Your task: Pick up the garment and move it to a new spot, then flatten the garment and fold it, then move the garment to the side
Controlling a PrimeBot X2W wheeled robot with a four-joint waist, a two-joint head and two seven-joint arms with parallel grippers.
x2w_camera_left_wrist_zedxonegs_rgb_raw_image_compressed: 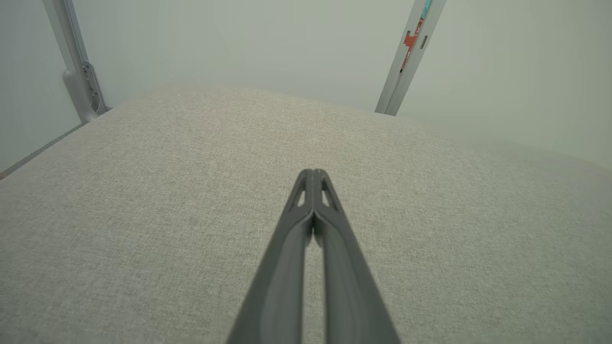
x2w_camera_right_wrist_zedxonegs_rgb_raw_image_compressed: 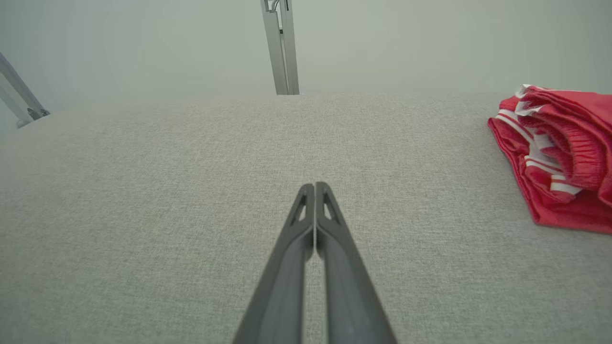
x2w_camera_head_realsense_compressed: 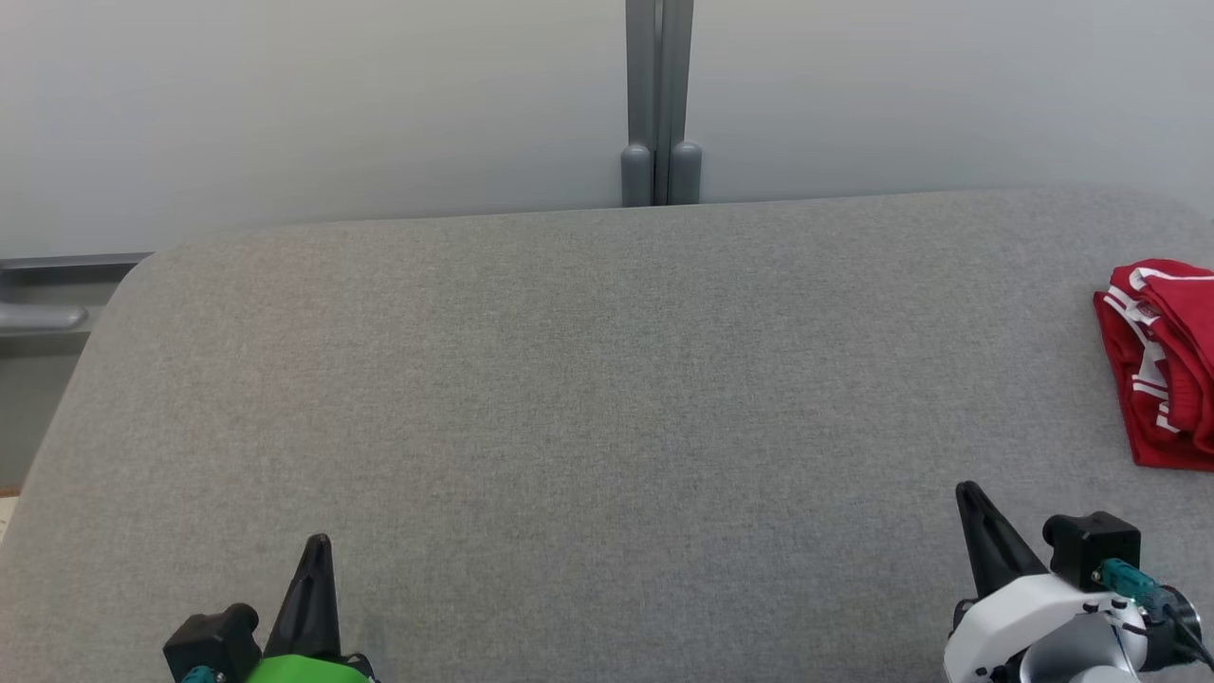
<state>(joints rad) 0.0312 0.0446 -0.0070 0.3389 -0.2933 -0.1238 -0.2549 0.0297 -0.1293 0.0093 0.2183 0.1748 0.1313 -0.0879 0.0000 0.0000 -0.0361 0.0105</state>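
Red garment (x2w_camera_head_realsense_compressed: 1162,365) folded on grey cloth surface (x2w_camera_head_realsense_compressed: 569,379); left jaws, right jaws pressed together, empty.

Garment (x2w_camera_head_realsense_compressed: 1162,365) at right edge of table (x2w_camera_head_realsense_compressed: 569,379), right gripper (x2w_camera_head_realsense_compressed: 968,492) near in front, left gripper (x2w_camera_head_realsense_compressed: 321,543) far to left

Left gripper (x2w_camera_head_realsense_compressed: 318,543) and right gripper (x2w_camera_head_realsense_compressed: 967,491), each with fingertips pressed together, low and well apart, pointing forward.

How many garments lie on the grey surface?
1. The red garment with white stripes lies near the grey surface's right edge, beyond the right pincer. Others may be hidden outside the picture.
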